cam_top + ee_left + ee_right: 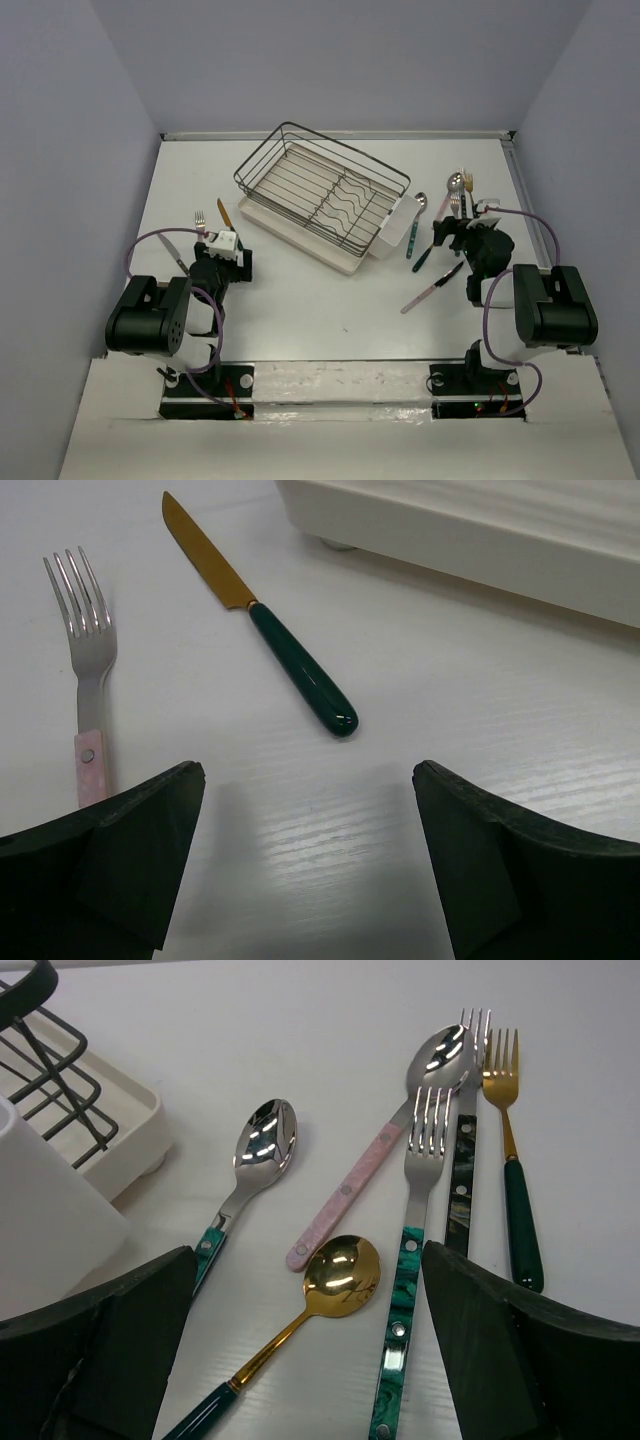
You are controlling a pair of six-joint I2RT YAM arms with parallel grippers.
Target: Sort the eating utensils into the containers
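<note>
Looking through the left wrist camera, I see the left gripper (305, 780) spread wide over the worktop (480, 690), holding nothing. A gold-bladed knife (260, 615) and a pink-handled fork (88, 670) lie just ahead of it, apart from each other. My right gripper (308, 1255) is also wide and empty, low over a cluster: gold spoon (335, 1275), teal-handled spoon (262, 1145), pink-handled spoon (400, 1125), marbled teal fork (420, 1210), dark-handled fork (465, 1140) and gold fork (510, 1160). The white cutlery holder (40, 1220) sits at the dish rack (320, 190)'s right end, near that cluster.
</note>
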